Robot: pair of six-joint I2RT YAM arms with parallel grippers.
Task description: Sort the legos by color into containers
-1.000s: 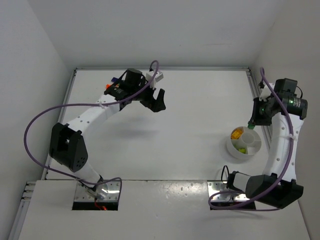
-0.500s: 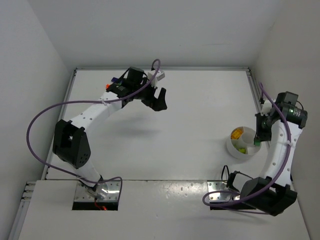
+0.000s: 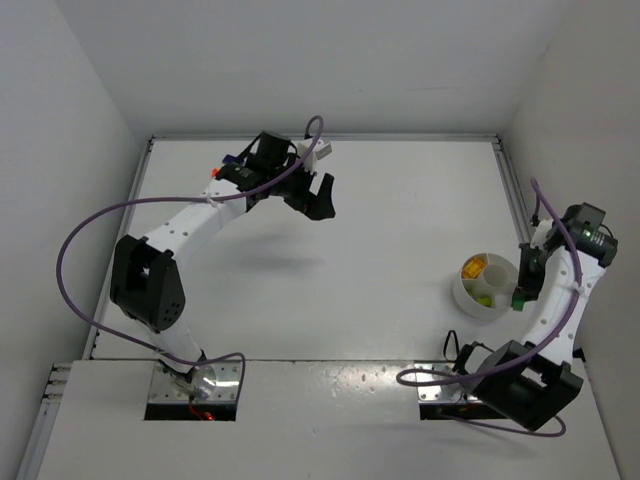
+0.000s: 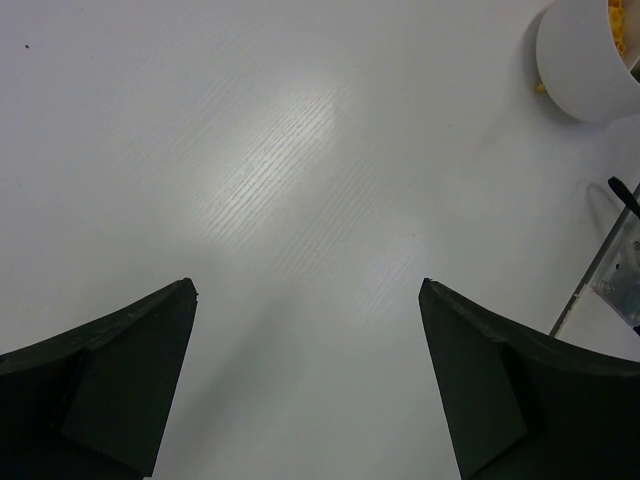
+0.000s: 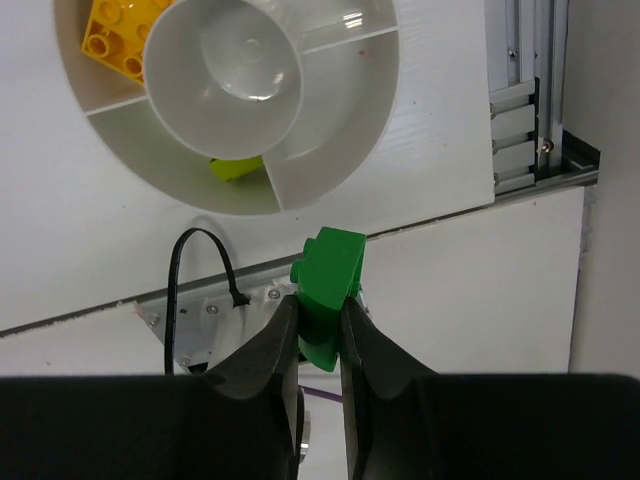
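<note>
The round white dish [image 3: 487, 285] stands at the right of the table, split into compartments round a centre cup. In the right wrist view one compartment [image 5: 345, 110] is bare, another holds a yellow brick [image 5: 115, 30] and a third a lime-green brick [image 5: 235, 167]. My right gripper [image 5: 318, 305] is shut on a dark green brick [image 5: 325, 285], just off the dish's near right rim [image 3: 520, 298]. My left gripper [image 3: 318, 200] hangs open and empty over bare table at the far middle [image 4: 305, 290]. A small orange brick [image 3: 215, 173] and a blue one [image 3: 229, 158] lie at the far left.
A metal rail [image 5: 515, 100] runs along the table's right edge beside the dish. A black cable [image 5: 200, 265] and a screwed metal base plate [image 5: 210, 310] sit just near of the dish. The dish [image 4: 585, 60] shows in the left wrist view's top right corner.
My right gripper, still holding the green brick, has swung from the dish's far right side toward the near edge, ending at its near right rim. The left arm has barely shifted.
</note>
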